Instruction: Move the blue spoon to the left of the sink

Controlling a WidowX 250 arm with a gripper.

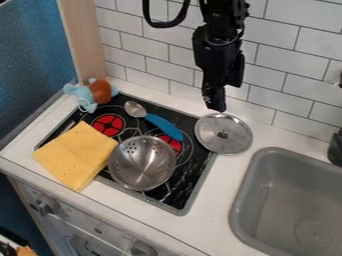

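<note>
The blue spoon [162, 125] lies near the stovetop's [190, 182] back edge; the sink [248, 189] is cut off. Whether the gripper [216, 107] is parted or closed, I cannot tell

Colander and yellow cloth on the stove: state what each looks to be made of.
The colander looks like brushed or lightly polished metal, probably stainless steel: silvery grey with soft highlights inside the bowl. The yellow cloth seems a soft, matte fabric or sponge-like material, with no shine; which one stays open.
</note>
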